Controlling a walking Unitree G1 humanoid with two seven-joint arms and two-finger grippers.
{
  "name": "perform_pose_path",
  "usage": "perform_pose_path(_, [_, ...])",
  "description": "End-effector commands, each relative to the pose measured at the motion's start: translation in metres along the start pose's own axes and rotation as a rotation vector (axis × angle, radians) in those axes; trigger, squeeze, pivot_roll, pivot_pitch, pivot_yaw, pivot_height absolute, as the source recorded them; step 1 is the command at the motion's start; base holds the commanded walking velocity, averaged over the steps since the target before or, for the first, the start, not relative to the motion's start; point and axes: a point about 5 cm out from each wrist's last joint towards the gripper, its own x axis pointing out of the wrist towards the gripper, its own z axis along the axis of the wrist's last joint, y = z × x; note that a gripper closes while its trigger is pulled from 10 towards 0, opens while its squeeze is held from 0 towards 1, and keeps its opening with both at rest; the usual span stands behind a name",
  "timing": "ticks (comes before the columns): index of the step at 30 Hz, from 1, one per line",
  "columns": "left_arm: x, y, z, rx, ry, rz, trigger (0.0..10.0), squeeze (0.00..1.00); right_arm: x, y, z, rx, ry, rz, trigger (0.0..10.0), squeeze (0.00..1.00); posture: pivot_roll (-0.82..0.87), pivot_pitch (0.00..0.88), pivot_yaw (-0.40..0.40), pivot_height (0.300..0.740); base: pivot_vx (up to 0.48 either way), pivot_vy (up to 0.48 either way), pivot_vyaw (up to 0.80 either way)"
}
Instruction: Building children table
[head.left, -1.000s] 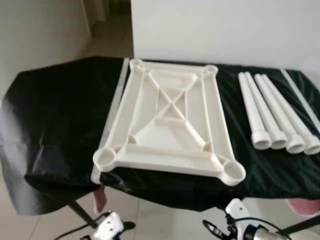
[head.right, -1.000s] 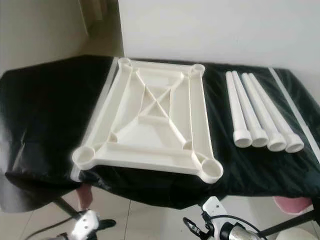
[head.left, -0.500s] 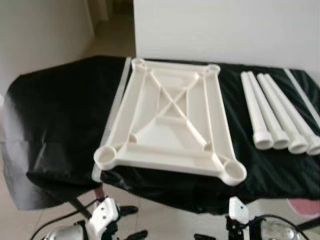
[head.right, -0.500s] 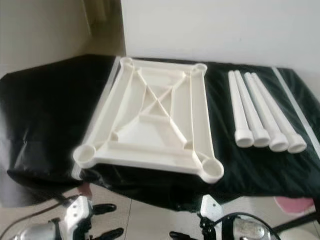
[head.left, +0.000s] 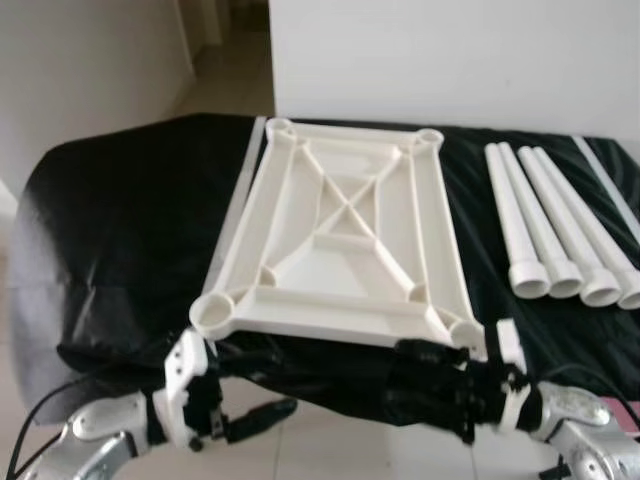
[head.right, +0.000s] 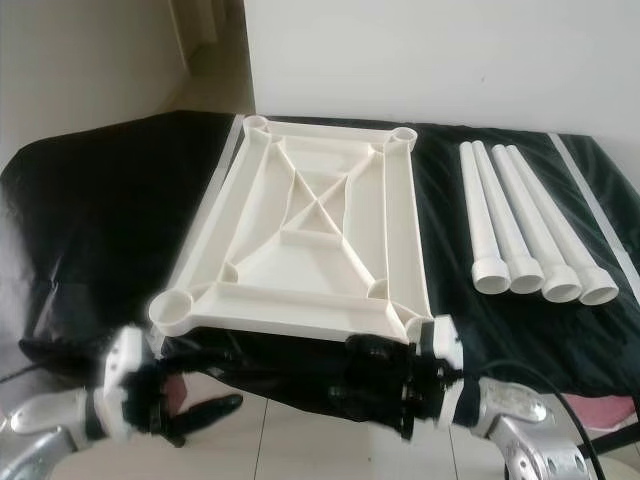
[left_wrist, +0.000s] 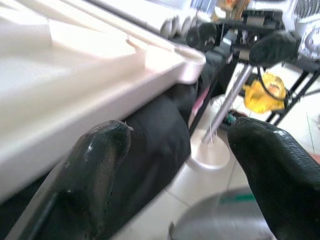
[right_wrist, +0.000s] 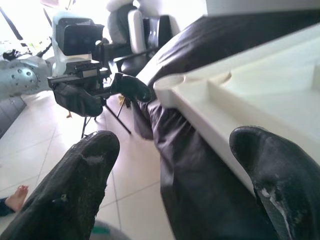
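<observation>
White tabletop upside down on black-draped bench, near edge overhanging toward robot. Four legs side by side at right, apart from tabletop.
Left pincer spread, raised, in front of near-left socket corner. Right pincer spread, raised, in front of near-right corner.
Risks: snagging black cloth between fingers, dragging everything; uneven lift tipping tabletop off bench; sideways shove rolling legs off.
</observation>
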Motion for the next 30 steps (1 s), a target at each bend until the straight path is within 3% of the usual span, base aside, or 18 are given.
perform_pose_path(1, [-0.003,0.0,0.005,0.013,-0.006,-0.094,10.0,0.0,0.0,-0.007,0.011,-0.025,-0.039,-0.044,10.0,0.0,0.04,0.005,0.003,0.74,0.0,0.0,0.0])
perform_pose_path(2, [-0.003,0.009,0.01,0.031,-0.015,-0.046,10.0,0.0,0.001,-0.015,0.019,-0.053,-0.065,-0.1,10.0,0.0,0.04,0.003,0.003,0.74,0.0,0.0,0.0])
perform_pose_path(7, [-0.004,0.019,0.02,0.05,-0.036,0.008,10.0,0.0,0.003,-0.027,0.029,-0.081,-0.098,-0.183,10.0,0.0,0.03,0.002,0.003,0.74,0.0,0.0,0.0])
perform_pose_path(10, [0.006,0.049,0.036,0.076,-0.103,0.225,10.0,0.0,0.011,-0.06,0.045,-0.081,-0.225,-0.5,10.0,0.0,0.03,0.0,0.004,0.74,0.0,0.0,0.0])
perform_pose_path(11, [0.009,0.057,0.041,0.073,-0.133,0.29,10.0,0.0,0.013,-0.067,0.049,-0.079,-0.257,-0.576,10.0,0.0,0.03,0.0,0.004,0.74,0.0,0.0,0.0])
perform_pose_path(12, [0.009,0.057,0.041,0.073,-0.133,0.29,10.0,0.0,0.013,-0.067,0.049,-0.079,-0.257,-0.576,10.0,0.0,0.03,0.0,0.004,0.74,0.0,0.0,0.0])
perform_pose_path(13, [0.017,0.07,0.042,0.043,-0.12,0.385,10.0,0.0,0.014,-0.075,0.053,-0.078,-0.298,-0.688,10.0,0.0,0.03,0.0,0.003,0.74,0.0,0.0,0.0])
perform_pose_path(18, [0.025,0.082,0.041,0.037,-0.105,0.49,10.0,0.0,0.016,-0.084,0.052,-0.06,-0.302,-0.814,10.0,0.0,0.02,0.0,0.004,0.74,0.0,0.0,0.0])
perform_pose_path(20, [0.03,0.095,0.045,-0.003,-0.145,0.602,10.0,0.0,0.018,-0.089,0.051,-0.073,-0.305,-0.917,10.0,0.0,0.02,0.0,0.007,0.74,0.0,0.0,0.0])
perform_pose_path(24, [0.033,0.108,0.051,-0.012,-0.231,0.717,10.0,0.0,0.018,-0.094,0.051,-0.067,-0.335,-1.032,10.0,0.0,0.01,0.0,0.013,0.74,0.0,0.0,0.0])
perform_pose_path(30, [0.038,0.113,0.053,0.027,-0.281,0.853,10.0,0.0,0.019,-0.092,0.047,-0.107,-0.314,-1.131,10.0,0.0,0.0,0.0,0.016,0.74,0.0,0.0,0.0])
